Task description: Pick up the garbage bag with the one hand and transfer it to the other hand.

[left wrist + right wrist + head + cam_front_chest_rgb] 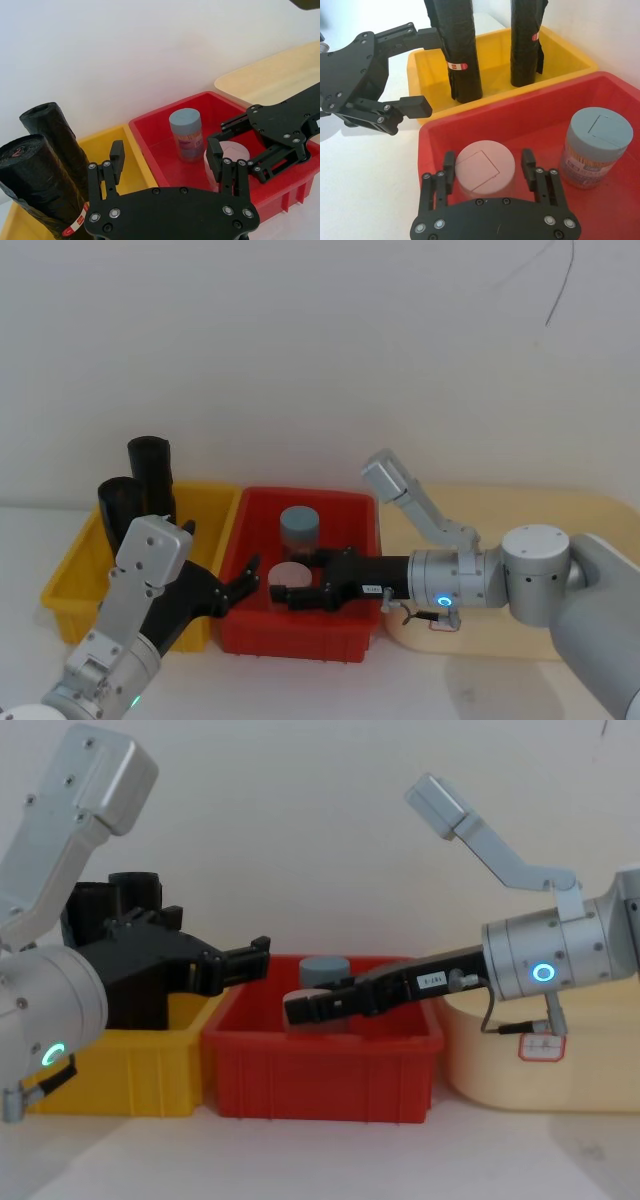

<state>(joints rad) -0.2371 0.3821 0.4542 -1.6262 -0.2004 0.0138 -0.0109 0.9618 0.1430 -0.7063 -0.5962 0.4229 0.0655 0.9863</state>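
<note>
The left tool (243,583) is held released, its fingers spread with nothing between them, over the wall of the red bin (300,638) that adjoins the yellow bin (68,585); both bins are set on the white table (330,690). Facing it, fingertip toward fingertip but apart, the right tool (488,162) is lowered into the red bin. Its fingers are parted and placed on either side of a pink-lidded jar (486,175), and a narrow gap is seen at each side, so the jar is straddled rather than clenched. Just beyond the right tool's fingers, a blue-lidded jar (299,530) is stood upright in the same bin, near the pink one. Farther off, on the outer side of the left tool, two black garbage bag rolls are stood on end in the yellow bin: the nearer roll (120,505), banded with a red-and-white label, and the farther roll (150,472) behind it. Neither roll is touched by either tool. Behind the right tool's arm, a cream tray (560,512) is set beside the red bin.
</note>
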